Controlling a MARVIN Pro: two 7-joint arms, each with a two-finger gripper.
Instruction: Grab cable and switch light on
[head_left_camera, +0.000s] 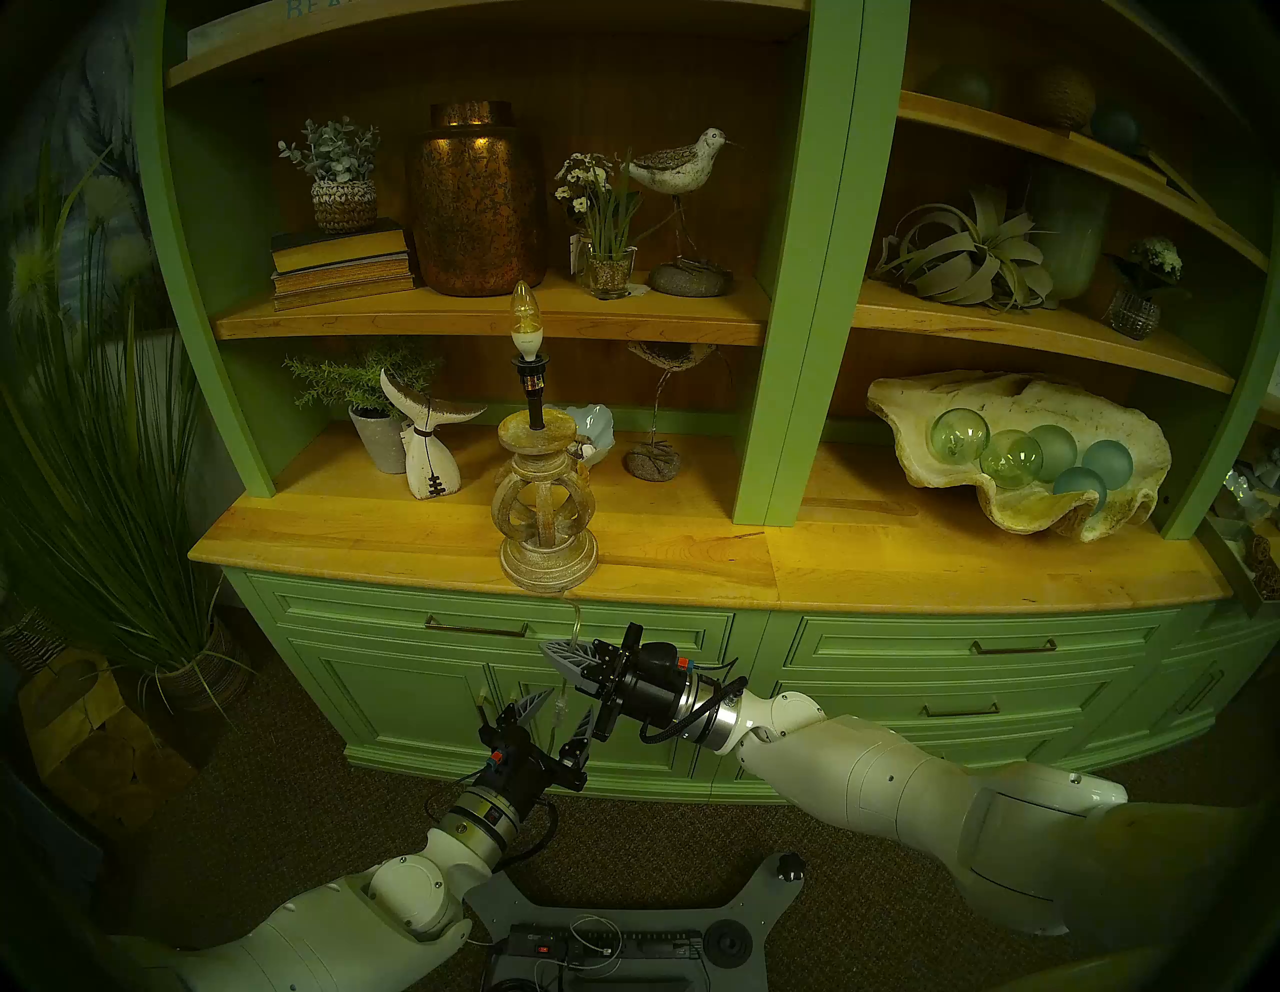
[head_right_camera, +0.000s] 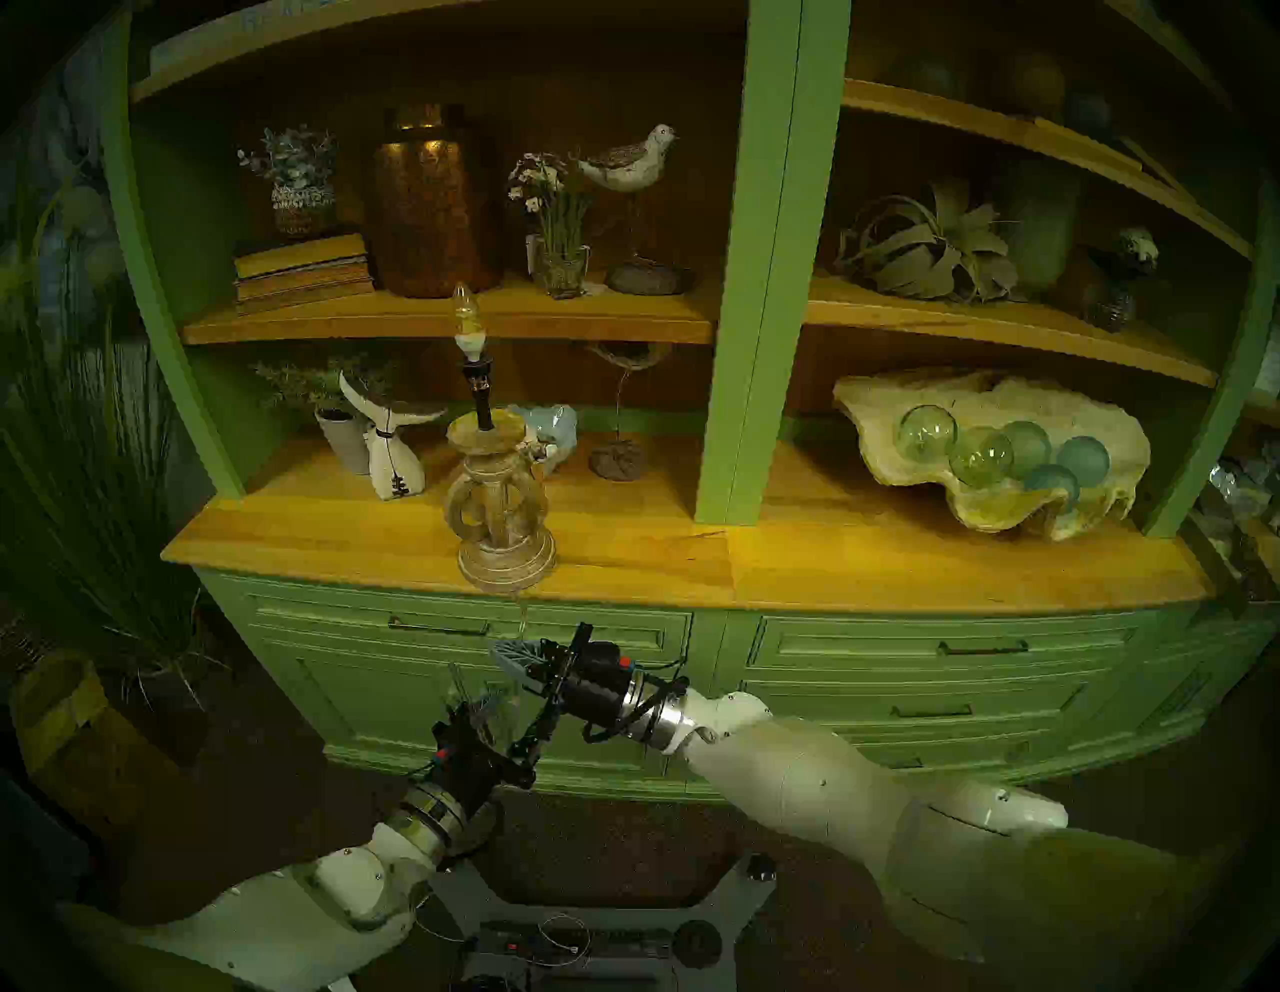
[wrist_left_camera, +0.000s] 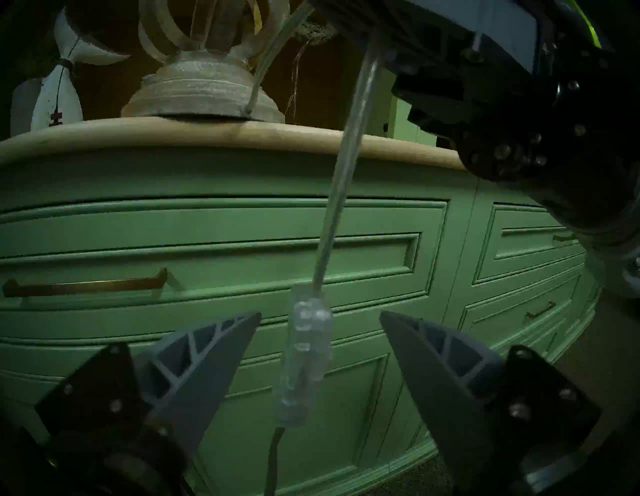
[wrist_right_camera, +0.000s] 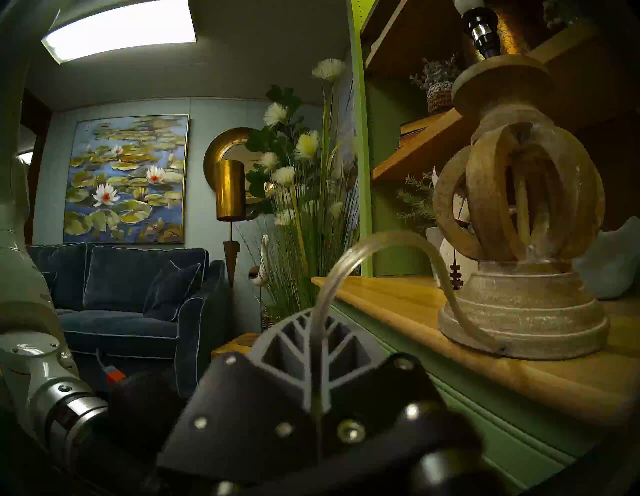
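Left pincer (wrist_left_camera: 320, 318) spread around switch (wrist_left_camera: 304, 360) (head view blurs it).

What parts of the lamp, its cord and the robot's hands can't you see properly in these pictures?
- The cable below the switch block: cut off by the left wrist view's bottom edge.
- The lamp bulb: cut off by the right wrist view's top edge.
- The right gripper grip: in its wrist view one finger hides where the cable passes.
- The switch's button: too blurred.
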